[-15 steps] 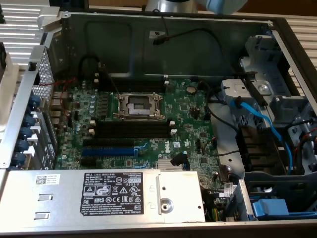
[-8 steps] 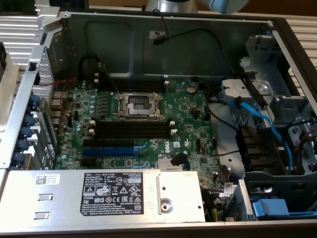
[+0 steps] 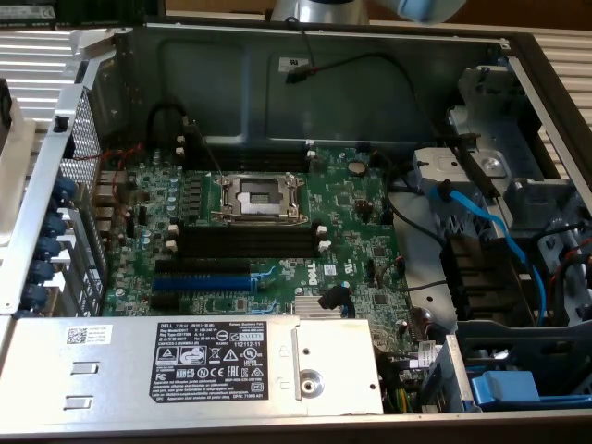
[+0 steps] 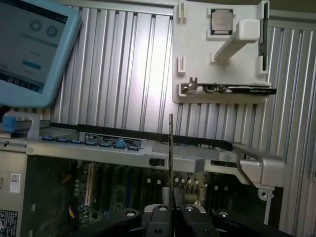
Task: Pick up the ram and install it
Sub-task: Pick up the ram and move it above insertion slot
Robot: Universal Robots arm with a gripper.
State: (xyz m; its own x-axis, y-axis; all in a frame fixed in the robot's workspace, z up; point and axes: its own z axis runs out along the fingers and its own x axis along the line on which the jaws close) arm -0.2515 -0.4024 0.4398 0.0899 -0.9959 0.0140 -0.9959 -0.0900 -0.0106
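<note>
My gripper point(image 4: 171, 211) is shut on the ram point(image 4: 170, 148), which I see edge-on in the wrist view as a thin dark stick rising from between the fingertips. It hangs above the open computer case, over the case's rim point(image 4: 148, 153). In the exterior view the green motherboard point(image 3: 342, 222) lies in the case, with the long black memory slots point(image 3: 245, 242) and their white end clips below the processor socket point(image 3: 259, 196). A blue expansion slot point(image 3: 202, 283) sits nearer the front.
A white parts holder point(image 4: 197, 59) on the ribbed metal table carries a processor chip point(image 4: 221, 22) and a card point(image 4: 232, 89). A blue-framed tablet point(image 4: 29, 49) lies beside it. The power supply point(image 3: 222, 365), blue cables point(image 3: 481, 231) and drive bays point(image 3: 499, 166) crowd the case.
</note>
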